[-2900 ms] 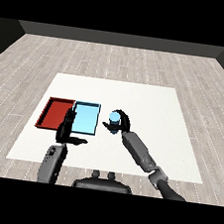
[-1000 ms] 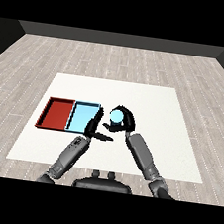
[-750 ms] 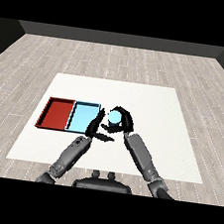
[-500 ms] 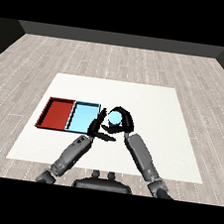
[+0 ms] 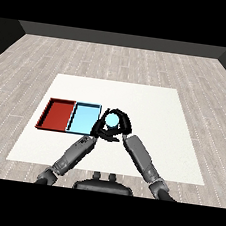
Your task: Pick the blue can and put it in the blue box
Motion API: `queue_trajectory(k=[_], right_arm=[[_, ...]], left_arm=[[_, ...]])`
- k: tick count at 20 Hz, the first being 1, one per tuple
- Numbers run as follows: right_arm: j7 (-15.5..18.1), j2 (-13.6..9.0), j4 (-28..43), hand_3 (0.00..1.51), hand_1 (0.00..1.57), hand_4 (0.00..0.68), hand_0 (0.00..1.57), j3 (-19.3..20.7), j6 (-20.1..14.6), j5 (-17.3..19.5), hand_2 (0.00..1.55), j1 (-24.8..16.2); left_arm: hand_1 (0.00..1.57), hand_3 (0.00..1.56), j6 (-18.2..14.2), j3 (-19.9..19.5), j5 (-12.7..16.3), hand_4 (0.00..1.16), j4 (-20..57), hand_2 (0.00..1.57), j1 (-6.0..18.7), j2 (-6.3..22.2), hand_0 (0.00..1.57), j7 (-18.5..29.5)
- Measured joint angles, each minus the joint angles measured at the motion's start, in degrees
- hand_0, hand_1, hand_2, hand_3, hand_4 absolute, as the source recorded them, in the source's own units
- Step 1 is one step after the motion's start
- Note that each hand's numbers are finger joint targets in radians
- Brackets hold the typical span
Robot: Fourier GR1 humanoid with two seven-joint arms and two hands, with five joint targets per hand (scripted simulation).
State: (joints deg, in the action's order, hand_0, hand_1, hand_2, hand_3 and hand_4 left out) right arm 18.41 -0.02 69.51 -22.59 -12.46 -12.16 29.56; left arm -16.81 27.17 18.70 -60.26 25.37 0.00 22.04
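— What is in front of you, biggest thing first?

— The white table (image 5: 151, 105) fills the middle of my view, set on a grey plank floor (image 5: 117, 60). On the table, toward nine o'clock from its centre, two trays lie side by side with their edges touching: the red tray (image 5: 58, 114) on the outside and the blue tray (image 5: 83, 118) nearer the middle.

— And your arms?

— My left forearm (image 5: 74, 153) comes up from about seven o'clock, my right forearm (image 5: 140, 158) from about five o'clock. They lean toward each other and meet just off the blue tray's three o'clock edge.

— Where is the can?

— The blue can (image 5: 113, 119) is between my two hands, just beside the blue tray at its three o'clock side and outside its rim. I cannot tell whether it stands on the table or is lifted off it.

— What are your fingers doing?

— My right hand (image 5: 122, 124) is wrapped round the can, fingers arching over its twelve o'clock side and down its right. My left hand (image 5: 99, 129) sits close at the can's eight o'clock side, overlapping the blue tray's corner; I cannot tell whether its fingers are curled or straight, or whether they touch the can.
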Motion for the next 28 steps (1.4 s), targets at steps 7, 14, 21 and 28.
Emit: queue_trajectory(k=[7, 14, 21, 28], right_arm=[[0.04, -0.01, 0.19, 1.40, 1.28, 0.613, 1.28, -6.34, -4.86, -1.24, 1.42, 1.07], [1.62, -0.63, -2.10, 1.40, 1.46, 0.596, 1.46, -9.34, -5.75, -4.10, 1.47, 3.62], [1.75, -1.50, -1.24, 1.40, 1.44, 0.611, 1.44, -12.66, -8.86, -4.71, 1.45, 4.30], [0.24, -1.63, 0.64, 1.39, 1.43, 0.593, 1.43, -13.21, -8.98, -5.43, 1.45, 4.07]], left_arm=[[0.27, 0.00, -0.25, 1.10, 0.40, 0.57, 3.28, 0.52, 1.41, 0.64, 0.27, 3.10], [0.45, 0.00, -7.78, 2.52, -8.16, 0.19, 2.95, 0.60, 1.92, 2.09, 0.45, -1.25], [1.01, 0.90, -10.94, 2.74, -8.86, 0.70, 2.25, 1.04, 1.01, 2.54, 1.01, 0.11], [0.63, 0.51, -12.22, 2.86, -6.26, 0.66, 2.11, 0.73, 0.20, 2.12, 0.63, 2.96]])
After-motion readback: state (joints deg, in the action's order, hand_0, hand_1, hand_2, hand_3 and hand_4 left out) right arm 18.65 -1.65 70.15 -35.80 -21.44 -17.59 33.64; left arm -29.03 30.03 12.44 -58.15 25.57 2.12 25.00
